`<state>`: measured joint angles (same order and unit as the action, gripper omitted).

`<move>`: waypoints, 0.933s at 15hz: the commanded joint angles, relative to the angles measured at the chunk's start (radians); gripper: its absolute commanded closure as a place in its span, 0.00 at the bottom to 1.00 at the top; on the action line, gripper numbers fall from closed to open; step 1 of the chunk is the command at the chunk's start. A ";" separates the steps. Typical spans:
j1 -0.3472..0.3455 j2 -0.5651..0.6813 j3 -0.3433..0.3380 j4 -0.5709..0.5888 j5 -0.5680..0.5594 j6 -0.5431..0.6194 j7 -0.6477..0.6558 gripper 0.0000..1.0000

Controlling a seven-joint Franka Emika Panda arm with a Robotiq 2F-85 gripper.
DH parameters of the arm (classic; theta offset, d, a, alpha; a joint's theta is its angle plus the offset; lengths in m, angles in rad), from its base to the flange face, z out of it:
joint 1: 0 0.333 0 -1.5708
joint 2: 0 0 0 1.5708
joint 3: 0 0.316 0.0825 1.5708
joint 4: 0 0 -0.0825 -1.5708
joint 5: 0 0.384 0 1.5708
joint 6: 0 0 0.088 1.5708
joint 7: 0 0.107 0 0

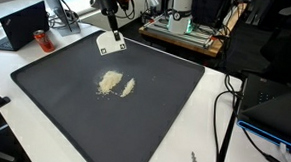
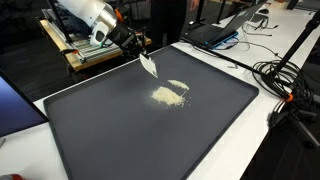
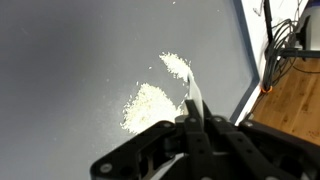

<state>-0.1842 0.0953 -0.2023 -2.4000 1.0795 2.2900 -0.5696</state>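
The fingers [image 3: 184, 128] pinch a thin white flat card [image 3: 196, 95] that hangs over the large dark grey mat [image 1: 164, 102] on the white tabletop [image 1: 212, 115]. Two small piles of pale grains [image 1: 109, 81] lie near the mat's middle, close to the card.

I count two heaps of grain: one big pile [image 1: 108, 81] and one small pile [image 1: 128, 86]. They share one dark mat [image 1: 63, 117]. There is one white card [image 1: 110, 44] and one gripper [image 1: 111, 19], mine. In an exterior view I can make out at least one laptop [image 1: 26, 25] for certain.
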 commanded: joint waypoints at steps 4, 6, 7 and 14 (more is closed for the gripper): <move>0.050 -0.045 0.040 0.118 -0.480 -0.055 0.246 0.99; 0.068 -0.064 0.068 0.123 -0.577 -0.033 0.241 0.99; 0.074 -0.072 0.080 0.123 -0.617 -0.031 0.230 0.99; 0.139 -0.126 0.159 0.034 -0.854 0.164 0.196 0.99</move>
<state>-0.0638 0.0168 -0.0613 -2.3017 0.3185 2.3602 -0.3613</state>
